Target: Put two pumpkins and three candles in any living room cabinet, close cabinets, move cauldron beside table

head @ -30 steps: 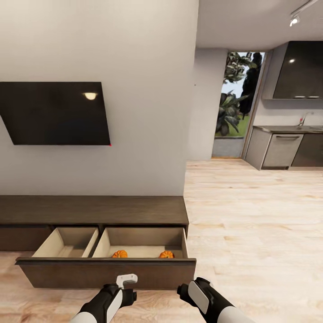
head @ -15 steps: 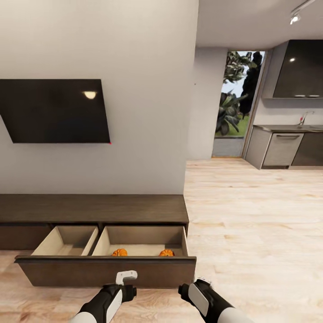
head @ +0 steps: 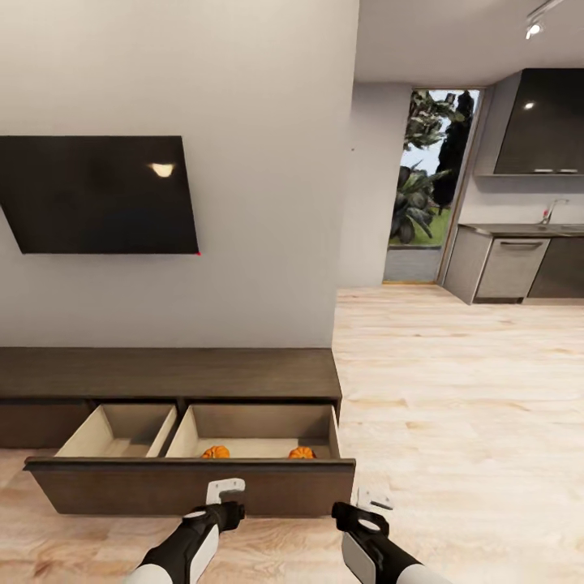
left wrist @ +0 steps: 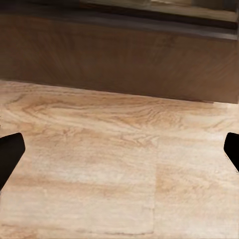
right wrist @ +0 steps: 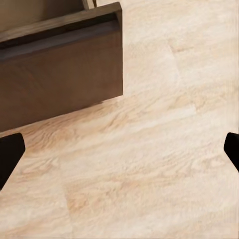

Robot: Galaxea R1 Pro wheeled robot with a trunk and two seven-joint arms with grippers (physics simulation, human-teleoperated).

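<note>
Drawer open, two pumpkins in the right bay.
Low dark-brown wooden cabinet (head: 166, 375) has its long drawer (head: 191, 485) pulled out; two small orange ribbed pumpkins (head: 215, 452) (head: 301, 453) sit in the right compartment, well apart, left compartment looks bare. Left gripper (head: 225, 490) and right gripper (head: 372, 499) hover over the pale wood floor (head: 454, 389) before the drawer front, jaws spread wide, holding nothing.
</note>
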